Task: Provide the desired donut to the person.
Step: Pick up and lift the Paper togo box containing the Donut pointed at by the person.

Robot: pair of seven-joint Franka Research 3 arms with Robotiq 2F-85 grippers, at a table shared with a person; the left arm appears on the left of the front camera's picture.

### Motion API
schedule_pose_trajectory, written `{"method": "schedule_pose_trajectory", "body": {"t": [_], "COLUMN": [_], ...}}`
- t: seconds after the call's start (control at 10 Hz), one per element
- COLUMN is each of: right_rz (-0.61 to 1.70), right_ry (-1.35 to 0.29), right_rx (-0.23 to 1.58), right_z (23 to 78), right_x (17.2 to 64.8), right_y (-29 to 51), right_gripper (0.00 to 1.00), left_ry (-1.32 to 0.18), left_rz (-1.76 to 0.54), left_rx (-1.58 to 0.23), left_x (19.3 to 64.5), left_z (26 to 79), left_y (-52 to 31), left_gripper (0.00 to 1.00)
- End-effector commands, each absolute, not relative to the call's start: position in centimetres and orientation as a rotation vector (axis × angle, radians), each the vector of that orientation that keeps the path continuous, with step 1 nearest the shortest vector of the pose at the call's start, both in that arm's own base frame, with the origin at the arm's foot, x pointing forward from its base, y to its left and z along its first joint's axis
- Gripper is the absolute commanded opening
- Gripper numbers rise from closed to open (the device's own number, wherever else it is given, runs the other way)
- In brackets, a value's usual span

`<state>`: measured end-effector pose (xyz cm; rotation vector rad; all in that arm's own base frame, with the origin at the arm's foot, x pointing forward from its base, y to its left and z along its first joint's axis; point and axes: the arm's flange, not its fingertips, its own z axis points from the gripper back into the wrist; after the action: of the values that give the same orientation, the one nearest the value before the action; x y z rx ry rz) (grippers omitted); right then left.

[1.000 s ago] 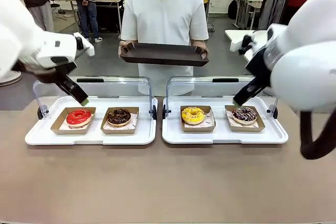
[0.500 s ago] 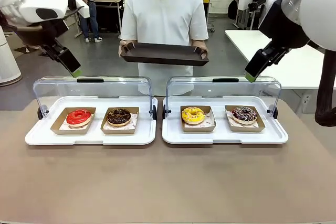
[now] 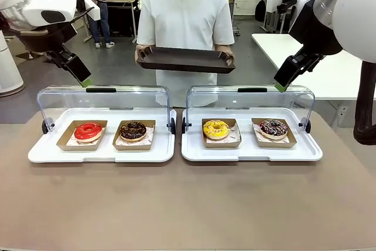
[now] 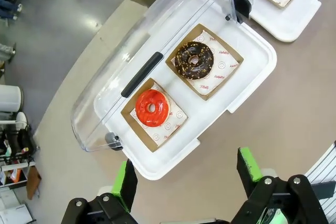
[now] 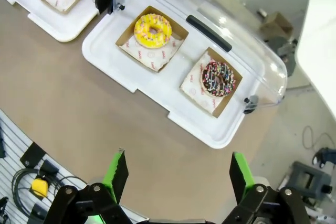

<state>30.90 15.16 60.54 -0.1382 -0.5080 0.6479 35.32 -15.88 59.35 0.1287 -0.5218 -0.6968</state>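
You've got small red print on the paper liner under the chocolate donut, too tiny to read. The second liner, under the yellow donut, carries the same faint lettering, equally unreadable.

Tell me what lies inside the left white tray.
The left white tray holds a red-glazed donut and a chocolate donut, each on printed paper in its own brown card holder. The paper beneath each donut shows around it, with small red print on it.
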Motion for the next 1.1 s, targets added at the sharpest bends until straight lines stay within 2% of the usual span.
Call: {"method": "schedule_pose_trajectory", "body": {"t": [0.0,0.1,0.5,0.7,1.0], "right_rz": [0.763,0.868,1.055,1.049,1.036], "right_ry": [-0.501,-0.471,-0.618,-0.674,-0.746], "right_rx": [0.069,0.301,0.792,0.978,1.059], "right_z": [61.4,62.1,62.2,61.4,59.8], "right_x": [31.2,31.7,34.4,36.0,37.5], "right_y": [12.5,9.1,-0.7,-4.0,-7.8], "right_gripper": [1.00,1.00,1.00,1.00,1.00], "left_ry": [-0.486,-0.474,-0.514,-0.539,-0.647], "left_rz": [-0.721,-0.788,-0.885,-0.870,-0.927], "left_rx": [-0.067,-0.228,-0.718,-0.890,-0.992], "left_x": [35.8,36.1,36.9,37.5,38.2], "left_z": [60.2,60.8,61.4,61.4,60.5], "left_y": [-13.5,-11.1,-4.5,-1.7,0.5], "left_gripper": [1.00,1.00,1.00,1.00,1.00]}}
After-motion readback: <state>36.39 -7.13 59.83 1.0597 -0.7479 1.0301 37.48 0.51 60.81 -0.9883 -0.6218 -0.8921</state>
